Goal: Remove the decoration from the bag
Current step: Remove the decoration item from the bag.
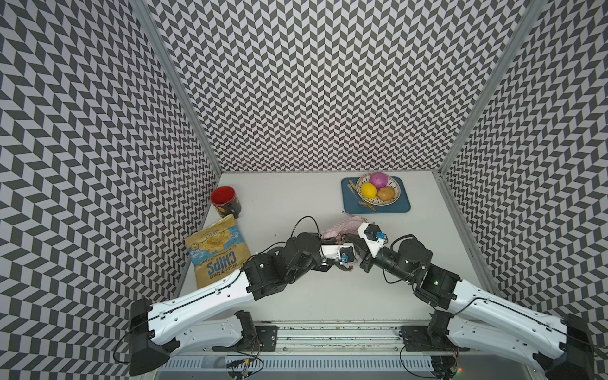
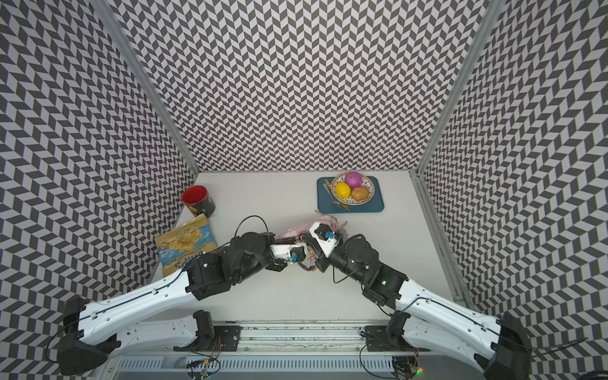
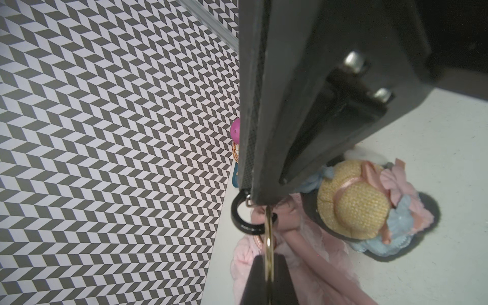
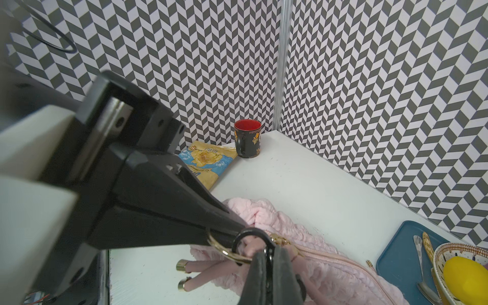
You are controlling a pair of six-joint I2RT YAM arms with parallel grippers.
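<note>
Inspection finds the bag point(image 4: 285, 224) lying mid-table, a little right of centre and just near-left of the tray point(image 1: 399, 208); its zip appears closed, so its contents cannot be told. The decoration point(image 3: 353, 203), a small doll in a straw hat, lies on the table point(image 1: 312, 296) just beside the bag. It is joined to the bag through a gold ring point(image 3: 268, 237) and a black ring point(image 3: 235, 212) that carries the pink cord strap point(image 4: 211, 266). Your left gripper point(image 3: 268, 264) is pressed together on the gold ring, and your right gripper point(image 4: 269, 257) is pressed together on the black ring. Which ring must open I cannot tell. Risks, in my judgement: if you pull the rings apart while they are linked, the soft bag will simply follow and could be dragged into the tray, upsetting the spoon point(image 4: 421, 264) or the bowl point(image 1: 397, 194). Thin round metal may twist or slip from flat pads, and the loose cord could snag a finger. Your two wrists stand close together, so a hasty turn may knock them. Containers: the bowl stands on the tray at far right and holds a lemon point(image 1: 368, 190), a purple fruit point(image 1: 378, 180) and a brown one point(image 1: 385, 194). The mug point(image 4: 248, 144) at far left shows a red, seemingly empty inside. The chips packet point(image 1: 217, 253) lies flat just near of the mug, apparently unopened.
</note>
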